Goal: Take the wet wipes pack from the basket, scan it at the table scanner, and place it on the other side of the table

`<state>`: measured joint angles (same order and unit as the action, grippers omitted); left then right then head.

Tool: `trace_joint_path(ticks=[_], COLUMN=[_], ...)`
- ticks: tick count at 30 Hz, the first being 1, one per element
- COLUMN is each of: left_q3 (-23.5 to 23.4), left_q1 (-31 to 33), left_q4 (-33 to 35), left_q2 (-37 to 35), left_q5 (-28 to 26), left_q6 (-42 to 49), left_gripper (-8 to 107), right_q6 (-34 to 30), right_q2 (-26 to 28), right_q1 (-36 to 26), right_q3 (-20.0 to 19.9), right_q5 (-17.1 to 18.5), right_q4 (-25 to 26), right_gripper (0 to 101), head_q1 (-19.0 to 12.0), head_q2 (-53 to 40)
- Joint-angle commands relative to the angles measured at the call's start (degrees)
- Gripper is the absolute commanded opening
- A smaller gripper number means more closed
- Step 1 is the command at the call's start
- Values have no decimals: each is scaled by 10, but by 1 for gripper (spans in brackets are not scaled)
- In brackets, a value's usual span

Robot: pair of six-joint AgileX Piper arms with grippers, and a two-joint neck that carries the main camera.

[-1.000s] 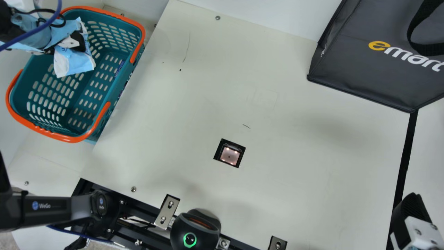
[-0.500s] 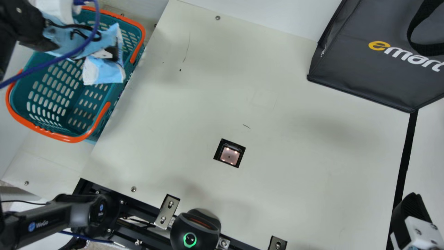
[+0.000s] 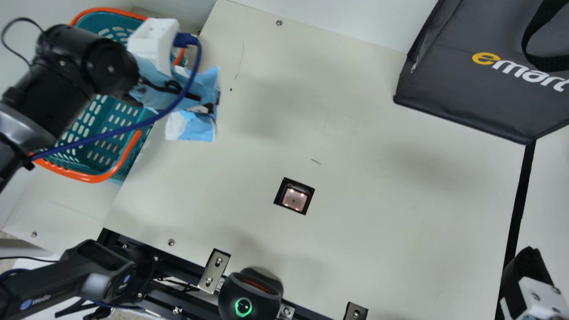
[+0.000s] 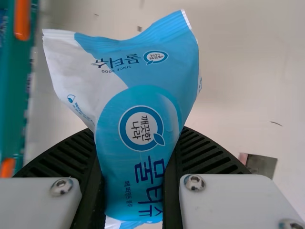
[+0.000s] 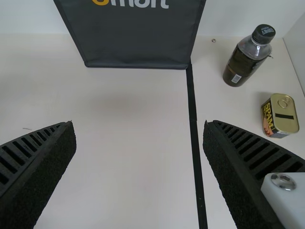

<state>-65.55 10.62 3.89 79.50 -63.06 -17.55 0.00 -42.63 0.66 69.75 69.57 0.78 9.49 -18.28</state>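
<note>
- Surface: a cream table (image 3: 391, 213), marked by thin dark scratches and carrying a black strip (image 3: 518, 204) along the robot's right side.
- Left gripper (image 3: 207, 108): closed on the wet wipes pack (image 3: 191, 127), which is clasped between its two ribbed fingers; in the left wrist view, the light-blue and white wrapper extends beyond them, its crimped end spread wide.
- Position of the pack: held over the table, just beside the basket (image 3: 89, 178) and apart from the scanner.
- Basket: teal, perforated, with orange handles, at the robot's left; the left arm passes over it, covering part of its interior.
- Table scanner (image 3: 294, 198): a lit square window within a dark opening in the tabletop.
- Right gripper (image 3: 529, 271): empty, its fingers standing wide apart, near the black strip.
- Black bag (image 3: 466, 98): at the far right of the table, meeting one end of the strip.
- Beyond the strip, as seen from the scanner: a dark-capped bottle (image 5: 244, 62) and, near it, a rectangular can (image 5: 281, 117) with a gold-coloured lid.
- Near edge: a rounded black device (image 3: 249, 295) bearing a green ring light.
</note>
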Motion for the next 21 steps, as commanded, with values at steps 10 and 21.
trace_joint_path(ticks=[10,21], left_q3=[19,31], left_q1=[181,294], left_q4=[-21,-17], left_q2=[23,57], left_q5=[32,75], left_q6=[-139,-228], left_gripper=[-8,-8], right_q6=[0,0], right_q2=[0,0], right_q1=[0,0], right_q3=[0,0], right_q5=[0,0], right_q4=[0,0], right_gripper=[95,95], head_q1=[-16,-16], head_q2=[-1,-1])
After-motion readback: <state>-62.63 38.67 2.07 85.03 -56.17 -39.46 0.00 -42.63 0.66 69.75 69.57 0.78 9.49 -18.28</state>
